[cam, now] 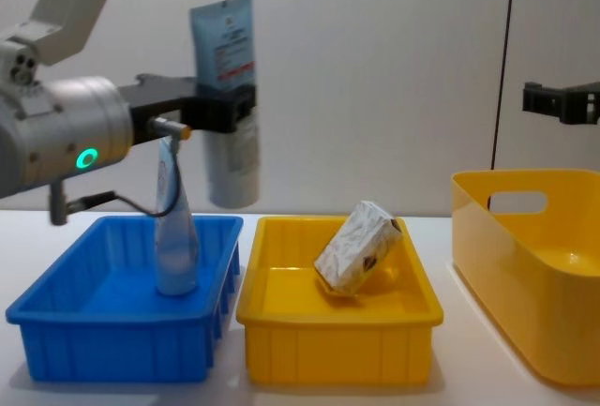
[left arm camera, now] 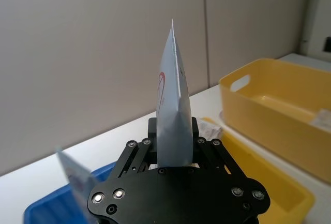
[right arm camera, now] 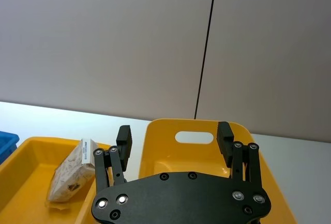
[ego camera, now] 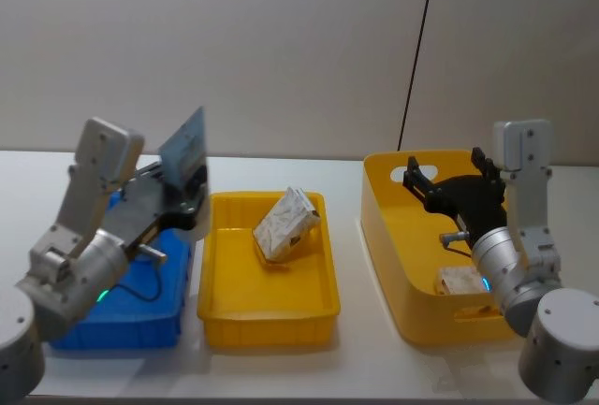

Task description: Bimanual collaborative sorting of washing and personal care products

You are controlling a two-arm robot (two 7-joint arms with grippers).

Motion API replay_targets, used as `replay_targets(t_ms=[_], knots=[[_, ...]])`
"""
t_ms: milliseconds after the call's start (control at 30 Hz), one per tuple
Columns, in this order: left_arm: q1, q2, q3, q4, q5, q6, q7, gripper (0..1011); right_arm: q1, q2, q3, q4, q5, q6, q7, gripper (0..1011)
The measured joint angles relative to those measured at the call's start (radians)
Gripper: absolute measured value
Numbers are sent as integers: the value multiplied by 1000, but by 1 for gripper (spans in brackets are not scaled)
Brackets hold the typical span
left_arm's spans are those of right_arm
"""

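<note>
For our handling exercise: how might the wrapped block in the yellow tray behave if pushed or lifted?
The block sits tilted in the tray, so a nudge would probably drop it flat. Flat faces: unlikely to roll. Paper wrap probably grips well.

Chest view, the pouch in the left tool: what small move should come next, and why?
Probably ease the left tool a little to the robot's right, keeping it raised. Its pouch hangs high above the blue tray, near the side bordering the yellow tray. Another pouch stands in the blue tray, so that looks like where the held one came from.
</note>
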Motion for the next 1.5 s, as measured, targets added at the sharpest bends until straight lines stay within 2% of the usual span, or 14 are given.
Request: replay_targets(t_ms=[300, 667, 1000, 1500], knots=[[-53, -43, 46, 34, -13, -34, -78, 272, 0, 0, 0, 0, 0, 0, 0, 1004], [-93, -75, 79, 64, -22, -60, -123, 272, -5, 4, 0, -5, 4, 0, 19, 1004], [-112, -90, 94, 78, -27, -73, -145, 272, -22, 31, -10, -30, 28, 6, 96, 1004], [-121, -97, 101, 85, -29, -79, -155, 272, -42, 98, -44, -70, 71, 49, 230, 1004]])
